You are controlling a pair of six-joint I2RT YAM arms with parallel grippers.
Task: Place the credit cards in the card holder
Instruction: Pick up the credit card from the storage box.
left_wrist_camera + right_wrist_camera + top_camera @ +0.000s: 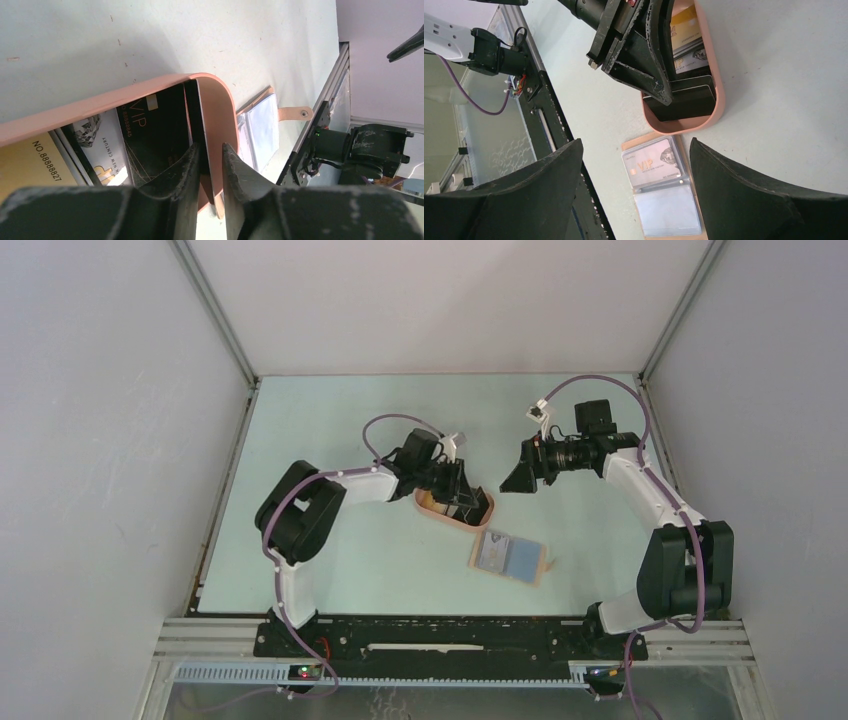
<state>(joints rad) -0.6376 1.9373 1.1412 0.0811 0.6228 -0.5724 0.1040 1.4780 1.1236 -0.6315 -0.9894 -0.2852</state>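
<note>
The peach tray holds a gold card, a grey-white card and a black VIP card. My left gripper reaches into the tray's near end. Its jaws are nearly shut, both inside the end wall, with a black card's edge between them. The tan card holder lies open on the table, with a grey VIP card in one clear sleeve. My right gripper is open and empty, hovering over the bare table beyond the holder.
The holder's snap tab points toward my right arm's side of the table. The black base rail runs along the table's near edge. White walls enclose the table on three sides.
</note>
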